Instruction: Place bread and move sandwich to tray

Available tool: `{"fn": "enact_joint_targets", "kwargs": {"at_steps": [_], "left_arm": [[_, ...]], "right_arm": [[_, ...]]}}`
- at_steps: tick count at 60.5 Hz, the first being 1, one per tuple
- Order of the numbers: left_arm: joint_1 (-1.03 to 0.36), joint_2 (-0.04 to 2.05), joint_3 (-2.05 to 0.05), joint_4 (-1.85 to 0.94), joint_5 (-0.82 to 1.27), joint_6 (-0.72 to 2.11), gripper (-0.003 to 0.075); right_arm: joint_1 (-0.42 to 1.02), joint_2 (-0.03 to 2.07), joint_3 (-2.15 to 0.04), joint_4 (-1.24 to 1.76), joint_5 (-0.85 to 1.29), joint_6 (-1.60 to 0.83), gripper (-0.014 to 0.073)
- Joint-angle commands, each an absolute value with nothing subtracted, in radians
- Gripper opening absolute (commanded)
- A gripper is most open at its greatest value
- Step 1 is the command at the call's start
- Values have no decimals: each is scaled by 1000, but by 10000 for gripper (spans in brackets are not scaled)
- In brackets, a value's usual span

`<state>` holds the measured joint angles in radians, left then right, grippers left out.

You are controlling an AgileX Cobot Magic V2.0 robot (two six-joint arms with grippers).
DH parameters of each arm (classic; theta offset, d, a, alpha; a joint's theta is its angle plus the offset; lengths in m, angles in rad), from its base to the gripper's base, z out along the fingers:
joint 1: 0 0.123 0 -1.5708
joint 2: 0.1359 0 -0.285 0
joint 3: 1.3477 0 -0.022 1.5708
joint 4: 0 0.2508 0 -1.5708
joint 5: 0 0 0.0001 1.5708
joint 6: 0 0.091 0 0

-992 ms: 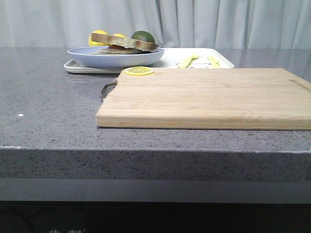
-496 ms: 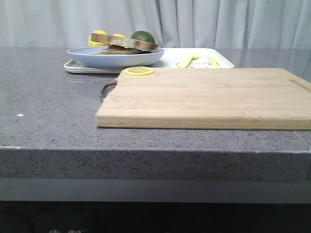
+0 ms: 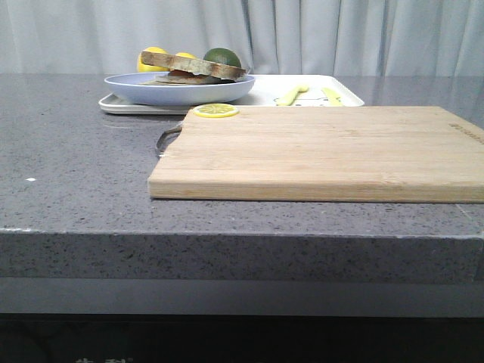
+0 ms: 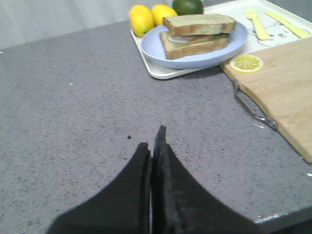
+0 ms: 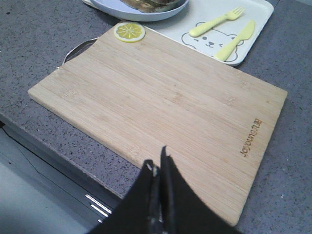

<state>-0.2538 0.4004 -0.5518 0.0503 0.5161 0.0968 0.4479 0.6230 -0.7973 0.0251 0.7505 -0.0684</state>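
The sandwich [image 4: 195,35] is two brown-crusted slices with a pale filling between them, on a round pale-blue plate [image 4: 195,59]. The bread [image 4: 199,23] lies on it as the top slice. The plate rests on the left end of the white tray [image 4: 161,73]. In the front view, bread [image 3: 193,66], plate [image 3: 180,91] and tray [image 3: 265,92] sit at the back left. My left gripper [image 4: 153,140] is shut and empty over bare counter, well short of the plate. My right gripper [image 5: 157,160] is shut and empty over the cutting board's near edge. Neither gripper shows in the front view.
A wooden cutting board [image 3: 325,151] with a metal handle [image 3: 168,139] fills the middle and right of the counter, with a lemon slice [image 3: 215,110] on its far left corner. Two lemons [image 4: 141,18] and a lime [image 4: 187,6] lie behind the plate. A yellow fork [image 5: 217,22] and knife [image 5: 235,40] lie on the tray.
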Motion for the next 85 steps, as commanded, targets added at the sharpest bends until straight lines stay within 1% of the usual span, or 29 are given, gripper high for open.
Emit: {"fn": "enact_joint_targets", "kwargs": {"at_steps": [1, 13, 19, 31, 35, 60, 70, 85], "left_arm": [[-199, 315, -476, 50, 344, 90, -18], [-126, 72, -205, -6, 123, 90, -18], [-101, -16, -108, -68, 83, 90, -18], [-80, -25, 8, -159, 28, 90, -18], [-80, -25, 5, -164, 59, 90, -18], [-80, -23, 7, -169, 15, 85, -18], [-80, -23, 7, -17, -8, -76, -18], [-80, -23, 7, -37, -8, -76, -18]], "right_arm": [[443, 625, -822, 22, 676, -70, -67], [443, 625, -822, 22, 676, -70, -67], [443, 625, -822, 22, 676, -70, -67], [443, 626, -822, 22, 679, -70, -67], [443, 626, -822, 22, 681, -70, -67], [443, 626, -822, 22, 690, -70, -67], [443, 626, -822, 22, 690, -70, -67], [443, 626, -822, 22, 690, -70, -67]]}}
